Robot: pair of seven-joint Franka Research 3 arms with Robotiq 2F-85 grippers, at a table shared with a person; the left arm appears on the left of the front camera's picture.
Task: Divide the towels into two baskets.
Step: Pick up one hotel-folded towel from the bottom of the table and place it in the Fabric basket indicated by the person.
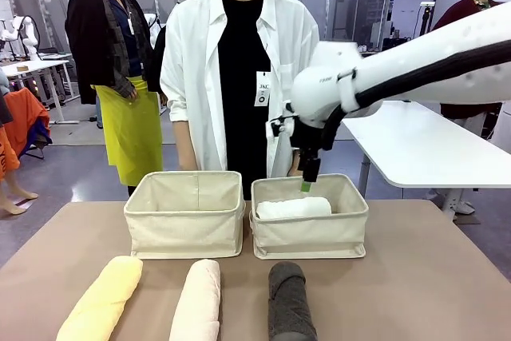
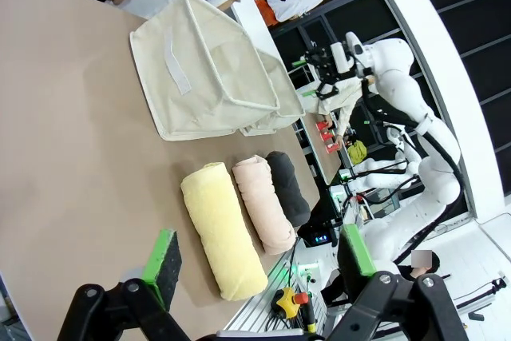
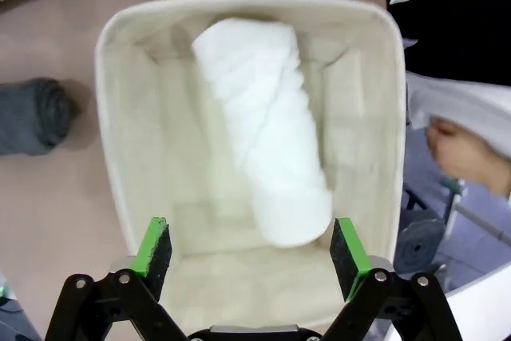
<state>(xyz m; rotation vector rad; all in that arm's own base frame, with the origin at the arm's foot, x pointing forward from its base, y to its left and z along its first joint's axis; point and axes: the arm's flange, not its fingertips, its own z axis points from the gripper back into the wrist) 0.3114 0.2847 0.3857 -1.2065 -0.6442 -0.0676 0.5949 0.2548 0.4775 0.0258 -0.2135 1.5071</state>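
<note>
- Beige canvas forms the soft upright walls of the right basket (image 1: 311, 239); the white towel (image 3: 267, 129) lies slantwise on its floor.
- Above it hangs the right gripper (image 3: 251, 247), green pads spread wide and holding nothing.
- The left basket (image 1: 185, 229) stands just beside the right one, and a person (image 1: 239, 61) in a white coat stands close behind both.
- On the brown table (image 1: 415, 277) in front, the yellow towel (image 1: 102, 297), cream towel (image 1: 196, 299) and grey towel (image 1: 289, 301) lie in a row as plush rolls.
- From above, the right wrist view shows the white roll's folds and the person's hand (image 3: 459, 149) past the basket wall.
- The left gripper (image 2: 259, 265) is spread and empty near the yellow towel.
</note>
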